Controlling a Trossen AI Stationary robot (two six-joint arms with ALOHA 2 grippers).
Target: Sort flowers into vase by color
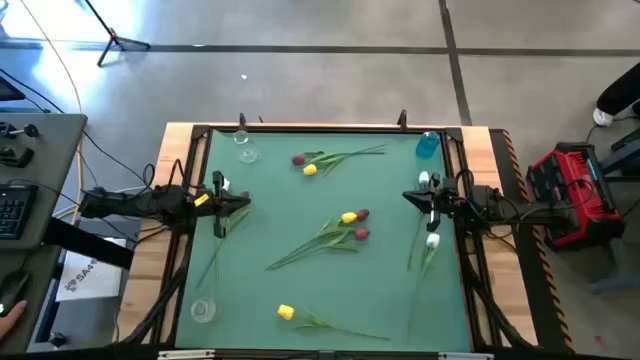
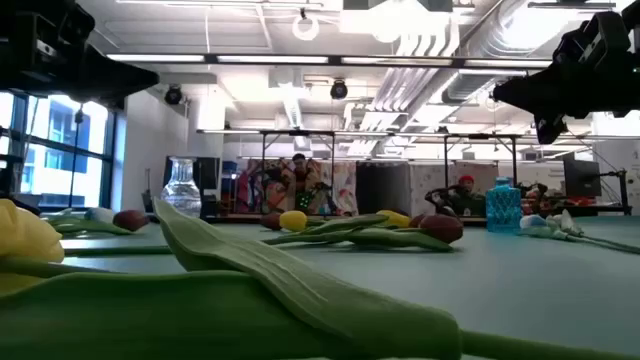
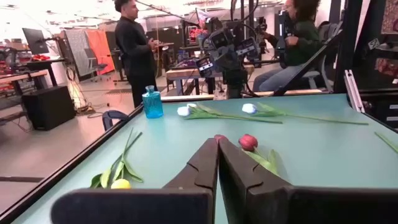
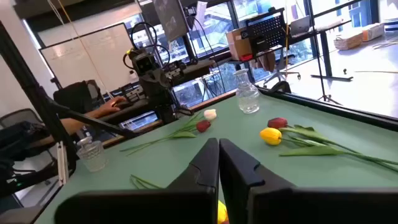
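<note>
Tulips lie flat on the green mat: a dark red and a yellow one (image 1: 309,169) at the far side, a yellow and two dark red ones (image 1: 354,222) in the middle, a yellow one (image 1: 285,312) near the front, white ones (image 1: 432,240) by the right arm, and a dark red one (image 1: 202,200) under the left arm. A clear vase (image 1: 245,150) stands far left, a blue vase (image 1: 428,145) far right, and a clear glass (image 1: 203,310) near left. My left gripper (image 1: 245,204) and my right gripper (image 1: 407,196) hover shut and hold nothing, pointing toward each other.
A wooden frame (image 1: 500,200) borders the mat. Beyond the table, a person stands (image 3: 134,46) and another sits (image 3: 298,37). A red case (image 1: 570,195) lies off the right side and a keyboard (image 1: 12,205) off the left.
</note>
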